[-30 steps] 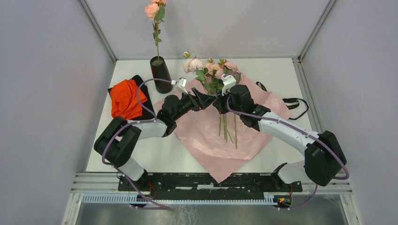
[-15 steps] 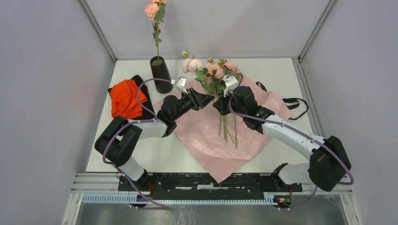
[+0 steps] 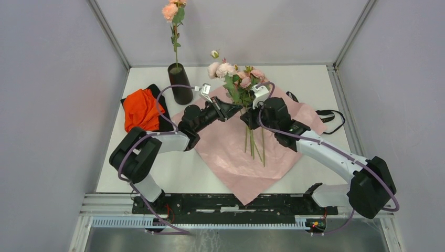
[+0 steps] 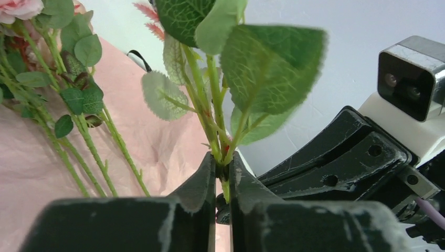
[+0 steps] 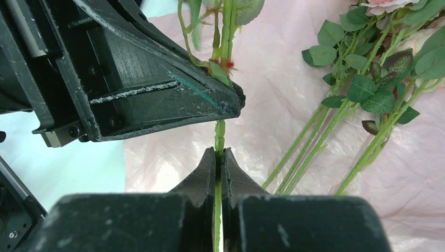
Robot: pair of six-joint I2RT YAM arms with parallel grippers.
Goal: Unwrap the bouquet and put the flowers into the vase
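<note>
**Q:** What are the arms holding?

**A:** The left gripper (image 4: 223, 167) is clamped on one green flower stem (image 5: 219, 134), just under its leaves. The right gripper (image 5: 220, 155) pinches the same stem nearer its cut end.

**Q:** And the rest?

**A:** The other flowers (image 5: 361, 88) lie on the pink wrapping paper (image 3: 225, 152), mid-table. The black vase (image 3: 181, 86), far left, holds one rose (image 3: 170, 10).
</note>
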